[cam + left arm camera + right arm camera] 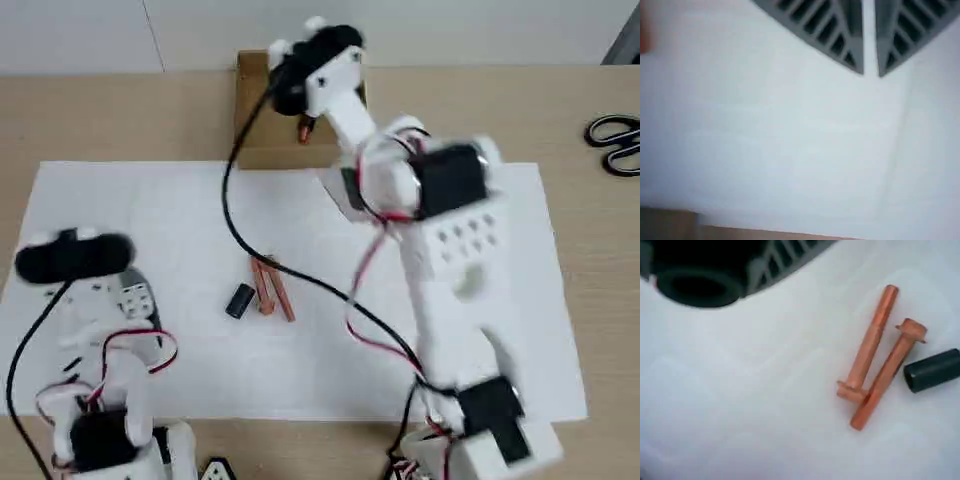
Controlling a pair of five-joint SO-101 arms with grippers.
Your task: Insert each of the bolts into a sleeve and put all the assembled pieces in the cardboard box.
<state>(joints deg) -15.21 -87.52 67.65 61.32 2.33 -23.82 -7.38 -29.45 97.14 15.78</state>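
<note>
An empty dark sleeve, its open end showing, hangs over the white paper, outside the cardboard box (pixel 252 110) and on the side that faces the arms. The right gripper (pixel 305 118) is clamped on it. The sleeve's open end points toward the wrist camera, and it still needs a bolt before the drop that the task calls for.

Out from the box, toward the arm bases, two loose copper bolts (pixel 270 288) lie touching side by side on the white paper sheet (pixel 150 200). Their long axes run roughly toward the box, tilted a little, and their heads sit at opposite ends. A loose black sleeve (pixel 240 300) lies just beside them, on the left arm's side.

Farther from the box again, the left gripper (pixel 869 70) hangs low over bare paper. Its ribbed grey fingers (pixel 840 35) are drawn almost together with a thin slit between them, and they hold nothing. By my reading it is the nearer of the two to the loose sleeve and bolts, which lie off toward the right arm from it.

A pair of scissors (pixel 615 142) lies on the bare tabletop well apart from the box, on the right arm's side.
</note>
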